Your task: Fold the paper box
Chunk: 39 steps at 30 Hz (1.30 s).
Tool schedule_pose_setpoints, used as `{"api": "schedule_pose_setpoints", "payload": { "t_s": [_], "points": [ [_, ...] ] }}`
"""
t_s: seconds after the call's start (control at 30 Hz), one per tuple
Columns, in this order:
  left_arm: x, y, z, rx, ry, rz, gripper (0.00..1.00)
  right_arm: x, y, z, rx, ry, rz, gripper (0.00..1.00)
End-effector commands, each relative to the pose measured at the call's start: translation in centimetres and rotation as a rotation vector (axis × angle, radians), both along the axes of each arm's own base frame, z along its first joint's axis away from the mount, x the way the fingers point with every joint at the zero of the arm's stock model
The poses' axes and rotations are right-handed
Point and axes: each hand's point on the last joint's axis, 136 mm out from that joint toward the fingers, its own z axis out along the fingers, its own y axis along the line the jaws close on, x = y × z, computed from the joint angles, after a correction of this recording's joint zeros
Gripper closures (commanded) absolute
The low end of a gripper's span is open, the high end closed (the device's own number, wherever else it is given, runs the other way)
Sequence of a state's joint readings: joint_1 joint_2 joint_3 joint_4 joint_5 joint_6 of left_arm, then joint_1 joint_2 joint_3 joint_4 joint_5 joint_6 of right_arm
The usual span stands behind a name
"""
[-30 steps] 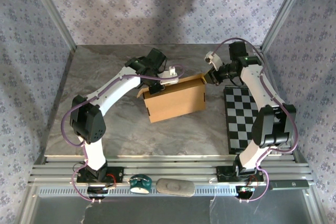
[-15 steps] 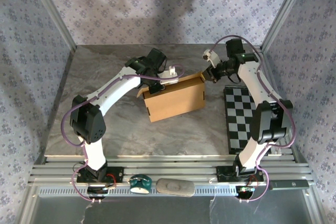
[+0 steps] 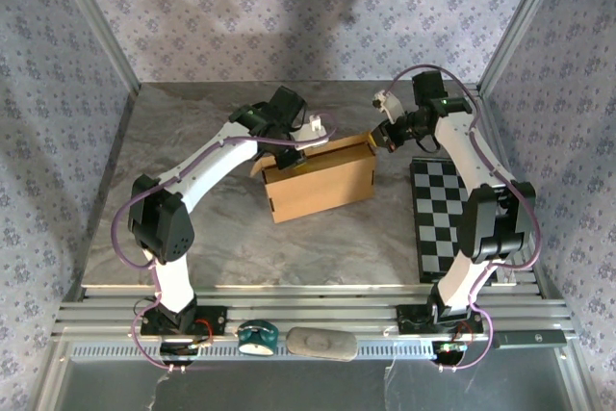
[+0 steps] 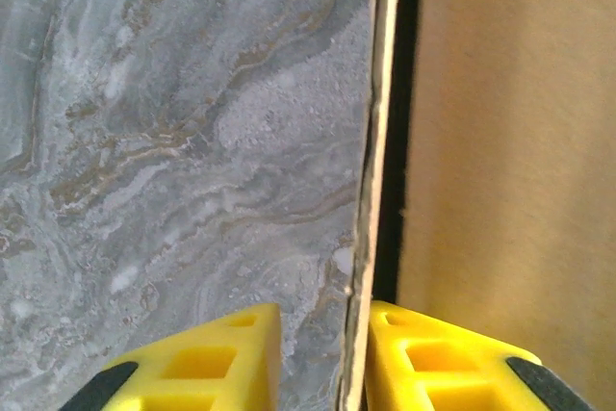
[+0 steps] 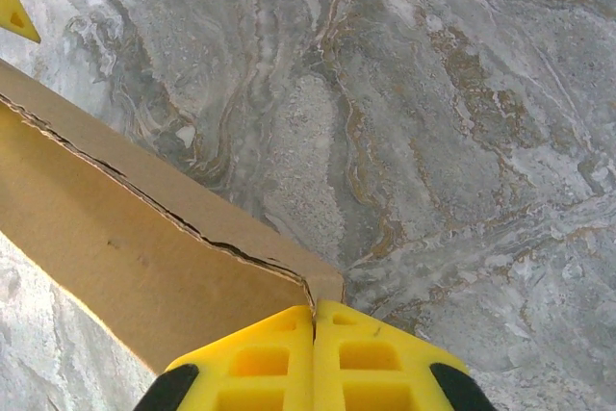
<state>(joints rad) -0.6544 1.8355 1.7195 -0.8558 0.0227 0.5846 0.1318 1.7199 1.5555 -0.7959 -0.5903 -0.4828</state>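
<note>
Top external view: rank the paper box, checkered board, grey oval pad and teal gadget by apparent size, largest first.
1. paper box and checkered board: too alike to rank; the right arm covers part of the board.
2. grey oval pad.
3. teal gadget, smallest.

We see the paper box (image 3: 322,185) standing near the middle of the table (image 3: 192,228), a little toward the far edge, its broad tan face turned to the near edge and a small flap jutting at its left end. The left gripper (image 3: 300,151) comes down on the box's far upper edge near that left end, while the right gripper (image 3: 378,140) meets its upper right corner. A checkered board (image 3: 445,223) lies flat along the table's right edge.
</note>
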Motion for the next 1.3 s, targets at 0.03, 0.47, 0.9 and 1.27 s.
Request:
{"api": "schedule_pose_setpoints", "payload": {
  "t_s": [0.03,0.47,0.9,1.27],
  "points": [
    [2.4,-0.4,2.3,-0.055,-0.086,0.106,0.64,0.3,0.5,0.2,0.018,0.025,-0.024,1.00],
    [2.8,0.8,7.8,-0.175,-0.150,0.392,0.60,0.4,1.4,-0.3,0.018,0.041,-0.011,1.00],
    [-13.5,-3.3,8.4,-0.521,0.214,0.269,0.76,0.0,1.5,-0.6,0.031,0.049,-0.006,1.00],
    [-11.4,-6.0,-0.2,-0.400,0.333,0.383,0.77,-0.7,1.6,-0.1,0.035,0.044,0.000,1.00]
  ]
}}
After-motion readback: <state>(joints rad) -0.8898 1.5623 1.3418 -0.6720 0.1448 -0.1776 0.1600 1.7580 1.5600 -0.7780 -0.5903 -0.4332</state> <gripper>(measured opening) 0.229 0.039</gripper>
